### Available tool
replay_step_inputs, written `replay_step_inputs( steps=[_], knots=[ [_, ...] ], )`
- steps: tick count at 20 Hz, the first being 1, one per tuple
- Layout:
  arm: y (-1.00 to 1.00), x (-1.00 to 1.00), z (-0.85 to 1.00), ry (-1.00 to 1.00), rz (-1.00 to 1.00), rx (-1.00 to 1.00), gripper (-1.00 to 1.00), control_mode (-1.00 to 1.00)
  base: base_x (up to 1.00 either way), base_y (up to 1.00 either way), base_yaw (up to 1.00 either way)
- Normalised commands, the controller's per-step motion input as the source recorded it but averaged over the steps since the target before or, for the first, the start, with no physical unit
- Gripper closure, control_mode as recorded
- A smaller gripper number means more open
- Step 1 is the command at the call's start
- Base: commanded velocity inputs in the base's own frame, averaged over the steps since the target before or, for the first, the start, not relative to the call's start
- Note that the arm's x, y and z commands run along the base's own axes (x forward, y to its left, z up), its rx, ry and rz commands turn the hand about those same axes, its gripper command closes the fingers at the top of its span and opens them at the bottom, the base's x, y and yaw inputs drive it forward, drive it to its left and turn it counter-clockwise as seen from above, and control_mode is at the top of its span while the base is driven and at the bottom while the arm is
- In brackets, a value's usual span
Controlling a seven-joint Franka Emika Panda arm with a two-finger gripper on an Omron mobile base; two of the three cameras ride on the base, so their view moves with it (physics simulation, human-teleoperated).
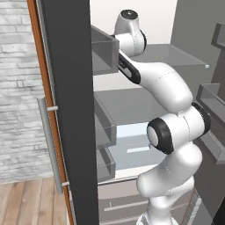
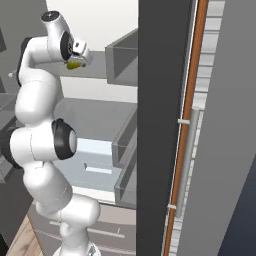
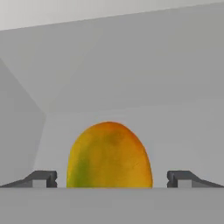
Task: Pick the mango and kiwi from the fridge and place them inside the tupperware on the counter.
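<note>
The rounded orange-yellow mango [image 3: 109, 155] with a green blush low on its left side is seen sitting dead centre between the two small dark fingertips [image 3: 43, 179] in the hand view, upright on a pale grey shelf of the fridge. The gripper [image 3: 111, 179] is spread wide, one tip on each side of the fruit, and a clear gap is left on both sides, so nothing is clamped and no contact can be made out. In the right base view only a small yellow-green sliver of the fruit [image 2: 75, 64] is visible, tucked under the white hand.

Around the hand, the tall dark-grey double-door fridge [image 1: 68, 110] is seen open, with its pale interior and grey shelves behind and below the gripper. A grey door bin [image 1: 105, 50] is hung just to one side of the wrist, and the dark door edge is stood close by on that same side. A long silver bar handle [image 2: 186, 160] is mounted on the outside of the other door, well away from the hand.

The lower part of the mango is cut off at the bottom of the hand view, so where it meets the shelf cannot be told. From the left base view the fingers are hidden behind the grey door bin.
</note>
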Motion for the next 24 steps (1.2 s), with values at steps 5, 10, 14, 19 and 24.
replay_step_inputs(
  steps=[5, 10, 14, 19, 24],
  knots=[
    [0.00, 0.23, 0.00, 0.05, 0.00, 0.00, -1.00, -1.00, 0.00, 0.00, 0.00],
    [0.00, 0.00, -0.07, -0.01, 0.00, -0.04, -1.00, -1.00, 0.00, 0.00, 0.00],
    [0.00, -0.15, -0.11, -0.16, 0.00, -0.06, -1.00, -1.00, 0.00, 0.00, 0.00],
    [0.00, -0.16, -0.09, -0.14, 0.00, -0.01, -1.00, -1.00, 0.00, 0.00, 0.00],
    [0.00, -0.02, -0.14, 0.00, -0.03, 0.00, -1.00, -1.00, 0.00, 0.00, 0.00]
  ],
)
